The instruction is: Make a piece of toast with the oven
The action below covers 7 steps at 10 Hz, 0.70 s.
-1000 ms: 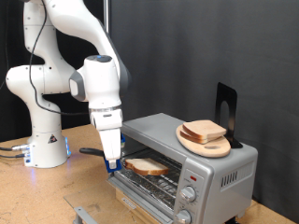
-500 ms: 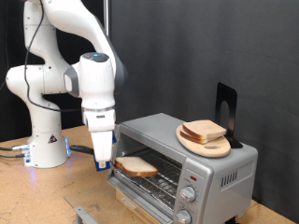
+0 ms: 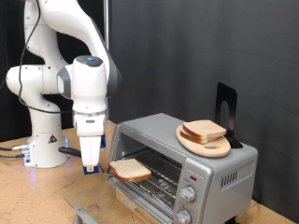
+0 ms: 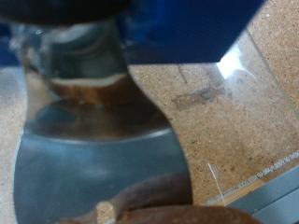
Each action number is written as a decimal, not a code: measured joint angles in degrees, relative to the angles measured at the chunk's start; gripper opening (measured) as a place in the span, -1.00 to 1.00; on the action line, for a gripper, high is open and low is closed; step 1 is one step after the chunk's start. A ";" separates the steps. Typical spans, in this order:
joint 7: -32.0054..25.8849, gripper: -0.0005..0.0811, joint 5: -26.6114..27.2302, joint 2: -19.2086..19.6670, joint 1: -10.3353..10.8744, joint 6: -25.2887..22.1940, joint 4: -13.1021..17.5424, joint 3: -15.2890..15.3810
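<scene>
beside oven (image 3: 192, 159), claw (image 3: 91, 169) state unclear; both views show toast (image 3: 131, 169).

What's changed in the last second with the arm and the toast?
The pincer drew away toward the exterior view's left, out from the oven mouth. The toast came along with it, sliding from inside on the rack to the front edge over the open door. Whether the pincer grips it is unclear. The plate of slices on top of the oven stayed put.
</scene>
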 joint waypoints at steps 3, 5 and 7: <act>-2.96 -0.34 5.28 -0.92 0.17 -1.87 0.90 -0.34; -3.15 -0.34 8.29 -1.99 0.79 -4.10 2.40 0.00; -1.29 -0.34 8.77 -2.56 1.28 -5.77 3.71 0.93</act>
